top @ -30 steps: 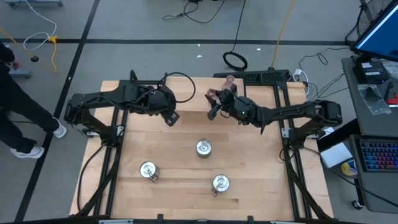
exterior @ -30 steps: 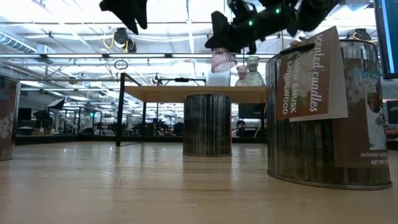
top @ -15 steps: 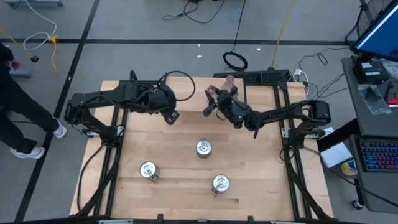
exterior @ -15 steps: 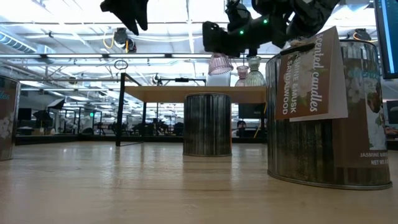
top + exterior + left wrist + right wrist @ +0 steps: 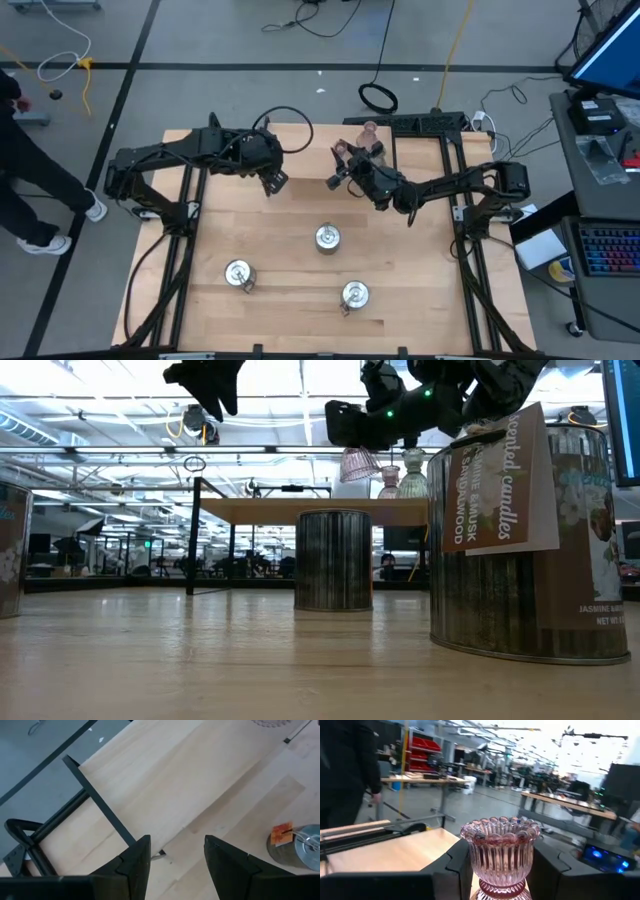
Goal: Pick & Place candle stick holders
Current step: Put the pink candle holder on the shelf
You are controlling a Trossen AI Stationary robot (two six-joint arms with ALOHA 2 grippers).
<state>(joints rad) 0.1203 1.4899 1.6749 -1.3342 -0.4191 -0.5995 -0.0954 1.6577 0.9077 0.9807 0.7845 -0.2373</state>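
My right gripper [image 5: 338, 166] is shut on a pinkish ribbed glass candle stick holder [image 5: 501, 849], held above the table's far middle [image 5: 359, 463]. Another pinkish holder [image 5: 389, 480] and an olive-green one [image 5: 412, 476] stand on their bases by the far edge, just right of it. Three shiny silver round holders stand on the table: one in the middle [image 5: 328, 237], one near left [image 5: 238, 273], one near right [image 5: 354, 293]. My left gripper [image 5: 274, 181] is open and empty, in the air over the far left part. My right gripper pinches the glass holder's lower bowl and narrow waist [image 5: 485, 879] between its two fingers [image 5: 454, 870], one on each side. The fingers come at it about level, from the table's right. The holder stands upright, its scalloped rim up, lifted clear of the table.
Black frame rails run along both table sides [image 5: 187, 215] [image 5: 462, 225]. The silver holder nearest the low camera [image 5: 520, 530] carries a paper label. A person stands beyond the table's left edge [image 5: 25, 190]. Bare wood lies between the silver holders and the far edge.
My right gripper has turned a little, almost in place, with the glass holder, which stays upright and lifted. My left gripper has shifted slightly toward the far edge, still open.
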